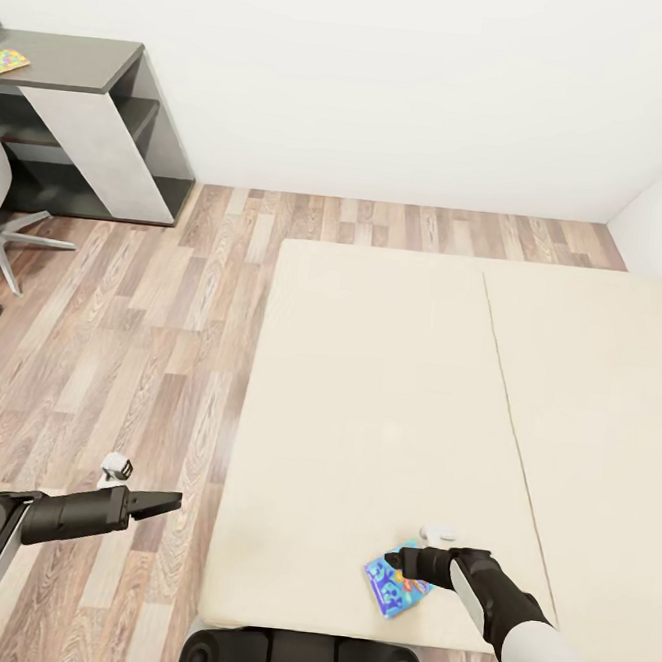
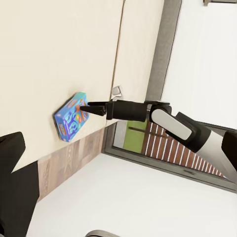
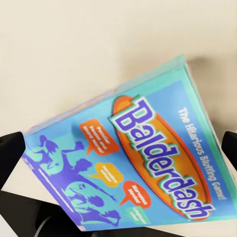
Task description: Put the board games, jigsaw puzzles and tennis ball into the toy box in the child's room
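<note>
Head view first: the bed point(image 1: 385, 396) has two beige mattress sections, and one board game point(image 1: 395, 582) sits near the front edge of the left section. It's the light blue box w/ an orange oval logo and dark blue figures. The right gripper point(image 1: 403, 560) is right at the box, fingers reaching onto it from the right side, black forearm and white upper arm coming in from the bottom right corner.

Right wrist view is basically point-blank on the board game point(image 3: 133, 168). You can read "Balderdash" on the orange oval, and it lies flat on the mattress. Dark finger bits show at both side edges of that pic w/ the box between them, so the jaws look spread apart, not clamped on it afaict.

Left wrist view shows the right gripper point(image 2: 91, 108) from the side, tips just at the edge of the board game point(image 2: 71, 116).

Left gripper point(image 1: 160, 503) hangs over the wood floor point(image 1: 150, 335) left of the bed, holding nothing; fingers look spread wide apart but can't really tell.

Far left there's a grey desk point(image 1: 83, 63) w/ a jigsaw puzzle point(image 1: 7, 62) on top, well apart from the bed. Office chair point(image 1: 0, 212) partly visible by it.
</note>
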Available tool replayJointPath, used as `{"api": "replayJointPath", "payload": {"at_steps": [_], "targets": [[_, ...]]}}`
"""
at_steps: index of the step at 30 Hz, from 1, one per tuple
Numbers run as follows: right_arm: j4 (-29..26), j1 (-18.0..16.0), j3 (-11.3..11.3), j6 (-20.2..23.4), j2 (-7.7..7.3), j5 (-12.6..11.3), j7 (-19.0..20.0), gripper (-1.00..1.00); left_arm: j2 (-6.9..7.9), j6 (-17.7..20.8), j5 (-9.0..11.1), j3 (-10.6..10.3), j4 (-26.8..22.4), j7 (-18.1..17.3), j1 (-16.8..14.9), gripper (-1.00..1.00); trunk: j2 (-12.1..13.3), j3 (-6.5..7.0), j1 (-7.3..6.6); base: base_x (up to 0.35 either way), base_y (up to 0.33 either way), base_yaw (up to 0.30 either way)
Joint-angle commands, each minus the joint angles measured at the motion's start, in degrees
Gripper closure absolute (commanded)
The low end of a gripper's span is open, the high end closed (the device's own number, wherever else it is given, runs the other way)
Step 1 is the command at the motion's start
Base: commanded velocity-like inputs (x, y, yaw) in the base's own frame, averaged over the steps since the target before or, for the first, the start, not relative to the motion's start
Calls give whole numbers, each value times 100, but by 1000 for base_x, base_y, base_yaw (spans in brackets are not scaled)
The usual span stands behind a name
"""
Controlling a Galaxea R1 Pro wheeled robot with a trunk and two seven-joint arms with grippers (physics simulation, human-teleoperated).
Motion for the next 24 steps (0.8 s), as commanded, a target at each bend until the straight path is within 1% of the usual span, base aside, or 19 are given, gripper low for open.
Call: {"api": "replayJointPath", "payload": {"at_steps": [1, 8, 16, 24], "targets": [[-10, -1, 41, 33, -7, -58, -11, -100, 1, 61, -3, -1, -2, -22, -1, -100, -9, -6, 3, 0, 25, 0], [-10, -1, 41, 33, -7, -58, -11, -100, 1, 61, -10, 0, -1, -22, -1, -100, -9, -6, 3, 0, 15, 0], [-10, -1, 41, 33, -7, -58, -11, -100, 1, 61, -5, -1, -1, -22, -1, -100, -9, -6, 3, 0, 85, 0], [-7, -1, 41, 33, -7, -58, -19, -100, 1, 61, 4, 0, -1, -22, -1, -100, -9, -6, 3, 0, 12, 0]]}}
